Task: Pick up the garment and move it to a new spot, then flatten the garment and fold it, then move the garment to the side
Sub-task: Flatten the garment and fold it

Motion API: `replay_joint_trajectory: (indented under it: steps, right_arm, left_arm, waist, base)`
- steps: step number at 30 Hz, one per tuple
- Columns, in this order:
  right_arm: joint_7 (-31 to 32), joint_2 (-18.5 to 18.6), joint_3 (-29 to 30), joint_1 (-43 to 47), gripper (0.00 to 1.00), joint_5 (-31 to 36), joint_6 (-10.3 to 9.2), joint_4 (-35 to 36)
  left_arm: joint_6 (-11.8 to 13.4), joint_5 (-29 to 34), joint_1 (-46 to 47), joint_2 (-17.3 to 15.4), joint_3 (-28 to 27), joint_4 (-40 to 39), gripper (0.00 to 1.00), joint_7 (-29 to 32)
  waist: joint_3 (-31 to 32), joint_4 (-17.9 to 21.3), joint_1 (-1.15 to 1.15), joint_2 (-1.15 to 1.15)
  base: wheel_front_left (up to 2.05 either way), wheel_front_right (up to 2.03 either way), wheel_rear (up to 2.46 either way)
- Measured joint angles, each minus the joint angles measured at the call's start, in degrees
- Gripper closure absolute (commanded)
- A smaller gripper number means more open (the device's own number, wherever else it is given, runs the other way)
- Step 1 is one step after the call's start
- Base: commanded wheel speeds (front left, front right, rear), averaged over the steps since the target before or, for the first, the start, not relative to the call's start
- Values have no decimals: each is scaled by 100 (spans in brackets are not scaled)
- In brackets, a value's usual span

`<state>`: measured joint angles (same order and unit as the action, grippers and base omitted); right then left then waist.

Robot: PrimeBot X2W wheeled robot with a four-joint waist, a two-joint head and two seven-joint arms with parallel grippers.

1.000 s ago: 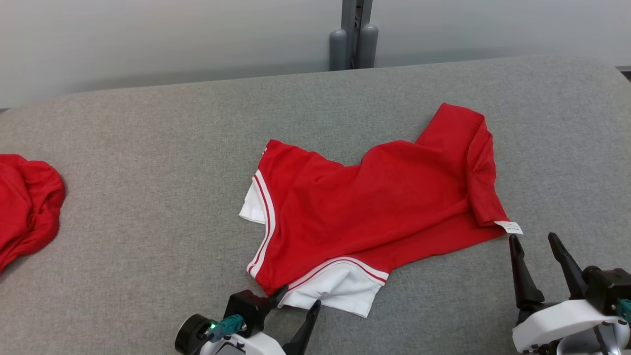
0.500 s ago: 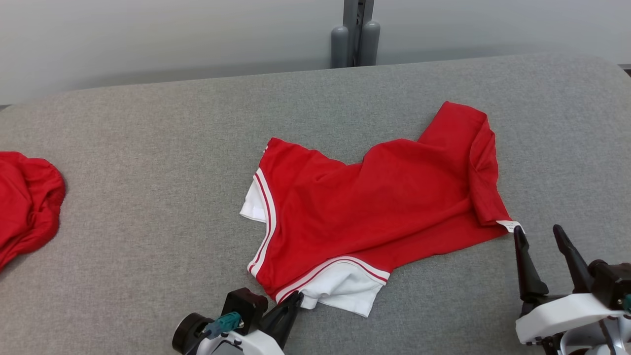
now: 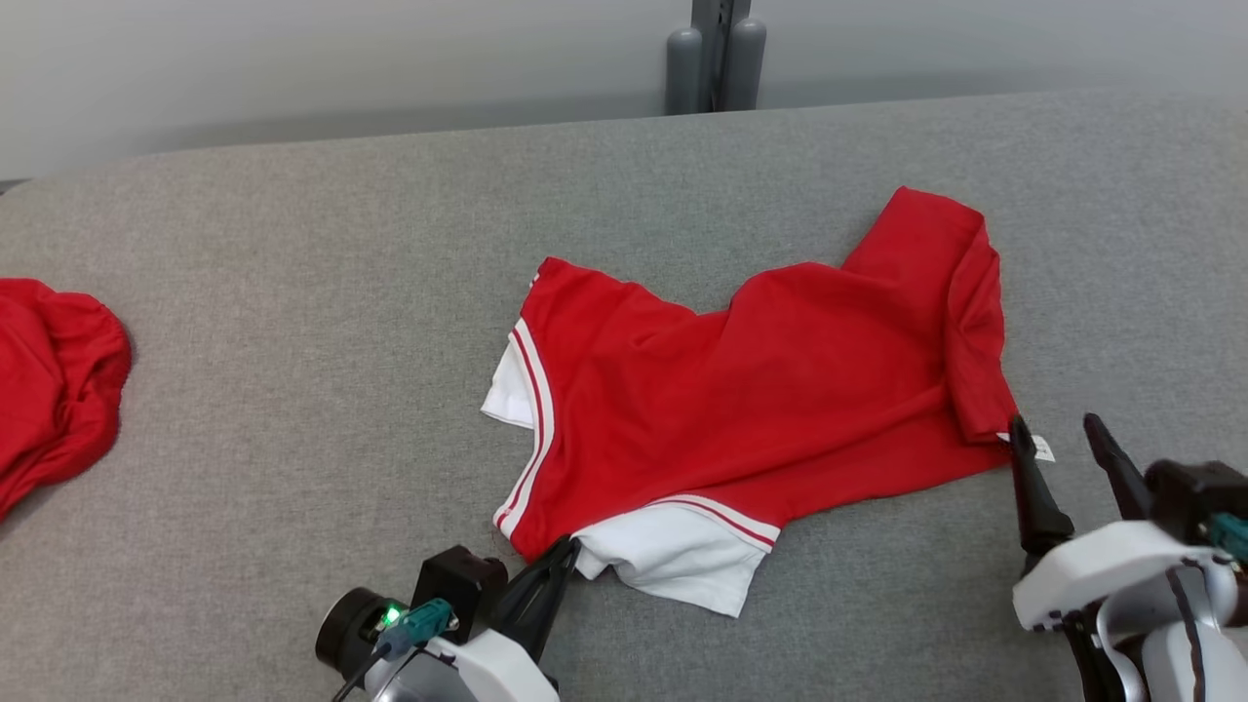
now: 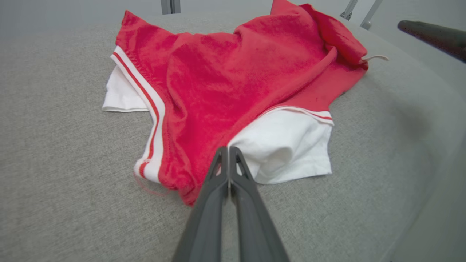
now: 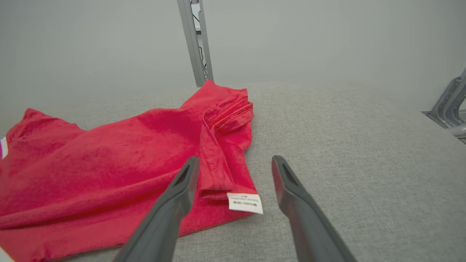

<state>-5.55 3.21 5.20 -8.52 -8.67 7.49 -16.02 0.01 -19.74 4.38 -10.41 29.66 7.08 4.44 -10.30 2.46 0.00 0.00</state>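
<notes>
1. The garment (image 3: 760,390), red with white sleeves, lies wrinkled but mostly spread on the grey table (image 3: 292,244), a little right of the middle. Another red cloth (image 3: 49,370) lies well apart at the left edge.
2. The left gripper (image 3: 564,554) is at the near left corner of the garment. Its fingers are pressed together, and in the left wrist view they seem to pinch the near edge where the red cloth meets the white sleeve (image 4: 287,145).
3. The right gripper (image 3: 1053,421) has its fingers apart and holds nothing. They stand on both sides of the near right corner, where a white label (image 5: 245,203) sticks out.
4. I judge that the first step, picking up the garment, is in hand. One corner is caught and the other is not yet caught.
5. The next move probably calls for the right gripper to go a little farther and lower. The red corner, not only the label, must come between its fingers before they close. After this, both arms should lift together and keep the cloth stretched between them.
</notes>
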Motion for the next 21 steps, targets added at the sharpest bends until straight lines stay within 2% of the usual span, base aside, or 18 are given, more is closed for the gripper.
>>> replay_joint_trajectory:
  steps: [10, 11, 12, 13, 14, 15, 21]
  right_arm:
    - [441, 361, -459, -824, 0, -420, 0, -1274]
    - [442, 378, -488, -861, 13, -468, 0, -1324]
    - [445, 394, -516, -895, 58, -526, 0, -1383]
    - [446, 407, -549, -920, 78, -580, 0, -1432]
    - [454, 413, -589, -940, 78, -632, 0, -1471]
    - [455, 422, -617, -959, 100, -712, 0, -1502]
    - [409, 537, -805, -1022, 100, -1065, 0, -1594]
  left_arm:
    - [4, 48, 181, 4, 74, -46, 100, -98]
    - [7, 48, 182, 4, 74, -41, 100, -116]
    - [7, 48, 182, 4, 73, -35, 100, -143]
    - [8, 48, 182, 4, 73, -32, 100, -151]
    - [12, 48, 182, 3, 70, -27, 100, -158]
    - [16, 48, 183, 3, 70, -22, 100, -177]
    - [58, 52, 228, -11, 53, -12, 100, -304]
  waist:
    - [-193, -209, 0, 0]
    - [-204, -222, 0, 0]
    - [-213, -231, 0, 0]
    - [-220, -237, 0, 0]
    - [-229, -239, 0, 0]
    - [-237, -238, 0, 0]
    - [-288, -217, 0, 0]
  base:
    - [0, 0, 0]
    - [0, 0, 0]
    - [0, 0, 0]
    - [0, 0, 0]
    - [0, 0, 0]
    - [0, 0, 0]
    - [0, 0, 0]
